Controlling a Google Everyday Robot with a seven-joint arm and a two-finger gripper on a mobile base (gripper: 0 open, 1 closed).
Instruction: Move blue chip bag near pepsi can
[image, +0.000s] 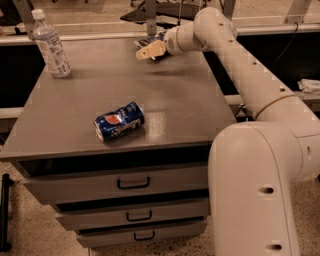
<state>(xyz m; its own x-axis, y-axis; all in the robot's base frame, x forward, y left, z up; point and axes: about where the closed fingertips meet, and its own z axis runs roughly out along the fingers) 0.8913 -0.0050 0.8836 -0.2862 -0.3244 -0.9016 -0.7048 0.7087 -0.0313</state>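
Note:
The blue chip bag (148, 40) lies at the far edge of the grey table top (165, 100), mostly hidden behind my gripper; only a dark strip with pale marks shows. My gripper (150, 50) reaches in from the right and sits right over the front of the bag. The pepsi can (119, 121), dented, lies on its side near the table's front edge, well away from the bag and the gripper.
A clear plastic water bottle (50, 45) stands at the table's far left corner. The table has three drawers (134, 183) below its front edge. My white arm and base (260, 170) fill the right side. A rail runs behind the table.

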